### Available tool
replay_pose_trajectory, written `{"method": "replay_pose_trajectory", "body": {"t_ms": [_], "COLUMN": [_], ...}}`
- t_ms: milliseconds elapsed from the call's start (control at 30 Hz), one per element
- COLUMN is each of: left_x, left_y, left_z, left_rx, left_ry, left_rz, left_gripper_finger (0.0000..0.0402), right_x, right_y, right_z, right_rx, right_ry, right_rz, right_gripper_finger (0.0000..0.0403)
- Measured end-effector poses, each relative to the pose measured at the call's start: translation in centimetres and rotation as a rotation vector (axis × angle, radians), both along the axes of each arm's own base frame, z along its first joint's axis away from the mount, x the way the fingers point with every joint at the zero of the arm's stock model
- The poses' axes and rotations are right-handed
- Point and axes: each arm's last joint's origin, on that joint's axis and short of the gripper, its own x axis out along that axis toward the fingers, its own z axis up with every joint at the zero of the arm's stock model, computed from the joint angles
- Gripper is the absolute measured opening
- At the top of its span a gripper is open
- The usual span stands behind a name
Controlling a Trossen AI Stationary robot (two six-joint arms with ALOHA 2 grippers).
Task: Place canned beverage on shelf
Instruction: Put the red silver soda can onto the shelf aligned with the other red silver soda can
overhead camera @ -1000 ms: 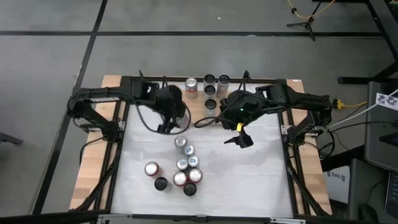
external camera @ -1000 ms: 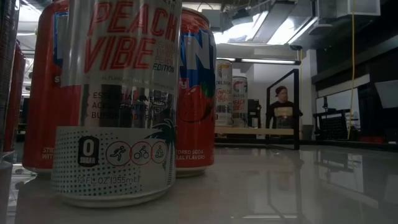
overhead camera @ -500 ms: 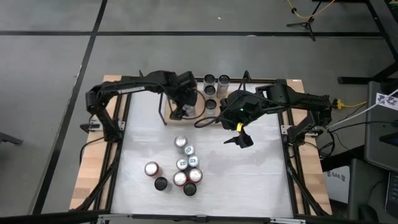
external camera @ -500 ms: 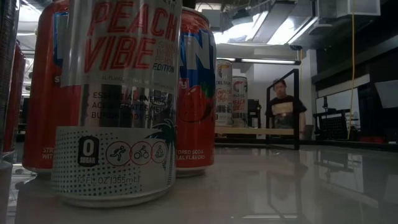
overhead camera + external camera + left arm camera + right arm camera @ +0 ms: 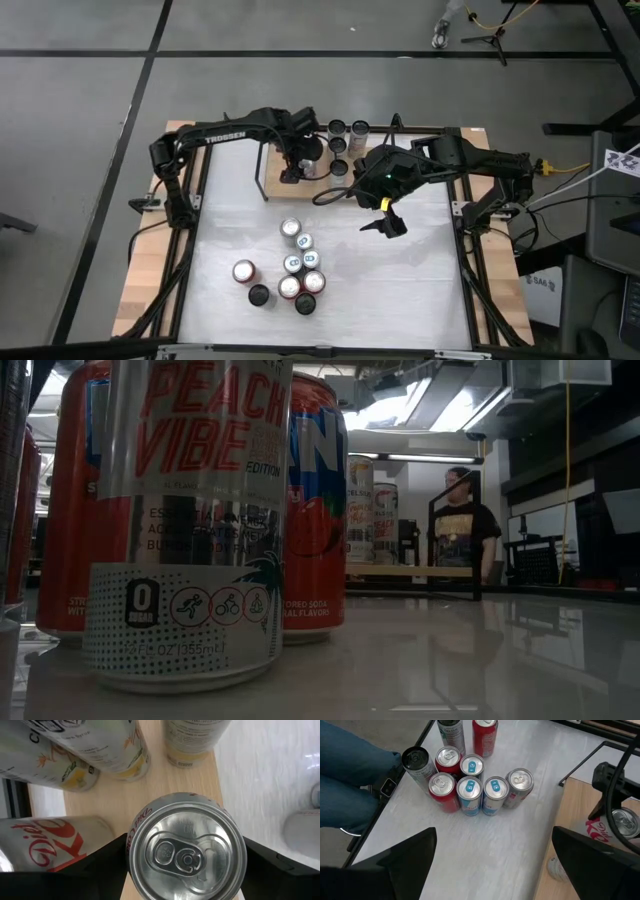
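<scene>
So the left gripper (image 5: pixel 186 870) is sitting over the shelf (image 5: pixel 285 185) at the far end of the surface (image 5: pixel 400 290), and its fingers are closing on a can (image 5: pixel 187 851) from both sides. In the left wrist view you're looking straight down on the can's silver top with the dark fingers hugging it left and right, and light wood underneath. I can't tell if the can's base is already touching the board or hanging just above it. My guess is this one is right at the put-down step, not released yet.

What's looking done: a few other cans (image 5: pixel 345 148) are already standing at the far end by the shelf, and the wrist view is showing more of them near the held one, including a red-lettered one (image 5: pixel 47 842).

What's left: a whole bunch of cans (image 5: pixel 472 782) is still waiting in a tight cluster nearer the front of the surface, touching each other. So I'd call it well under halfway.

The right gripper (image 5: pixel 385 222) is hovering mid-surface with its fingers spread wide, holding nothing. There's also a person (image 5: pixel 462 525) standing in the room behind.
</scene>
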Motion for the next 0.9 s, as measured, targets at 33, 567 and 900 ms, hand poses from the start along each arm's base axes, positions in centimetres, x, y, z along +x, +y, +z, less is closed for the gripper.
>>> {"method": "replay_pose_trajectory", "body": {"t_ms": [33,567,900], "left_x": [0.0,0.17,0.17], "left_y": [0.0,0.0,-0.01], "left_z": [0.0,0.05,0.05], "left_rx": [0.001,0.025,0.025], "left_ry": [0.001,-0.01,-0.01], "left_rz": [0.0,-0.02,-0.021], "left_gripper_finger": [0.0285,0.0321,0.0324], "right_x": [0.0,0.0,-0.01], "right_y": [0.0,0.01,0.0], "right_z": [0.0,0.0,0.0], "right_rx": [0.0,0.0,0.0], "right_ry": [0.0,0.0,0.001], "right_rz": [0.0,0.0,0.0], "right_gripper_finger": [0.039,0.039,0.039]}}
